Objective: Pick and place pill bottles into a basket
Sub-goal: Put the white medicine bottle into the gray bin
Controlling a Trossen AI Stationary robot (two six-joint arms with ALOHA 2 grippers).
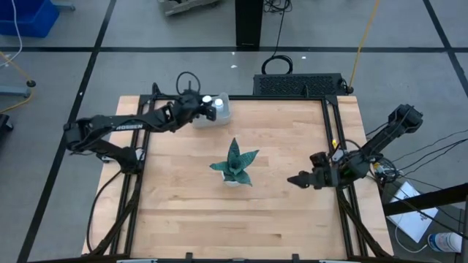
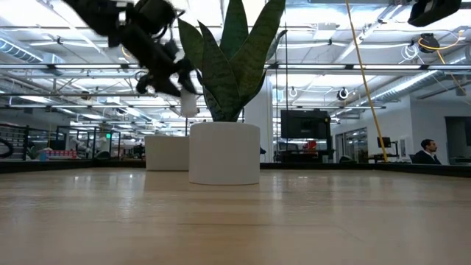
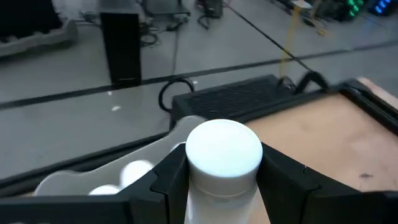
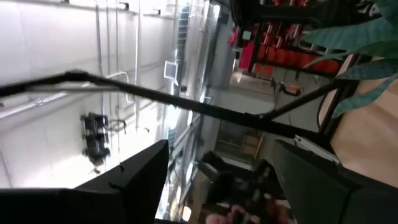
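Matt wood table (image 1: pixel 278 212); smooth plastic bottle (image 3: pixel 224 152)

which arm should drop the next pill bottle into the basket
Left. The left gripper is shut on a pill bottle just above the basket. The right gripper waits near the table's right edge, far from it.

You've got grey floor (image 1: pixel 183 66) all round the wooden table (image 1: pixel 278 212), crossed by dark lines. A blue crate (image 1: pixel 28 16) sits at the far left corner, a black column (image 1: pixel 248 23) behind the table. Look level: ceiling trusses with bright strip lights (image 2: pixel 353 15), a dark monitor (image 2: pixel 303 124), and a seated person (image 2: pixel 425 152) at right.
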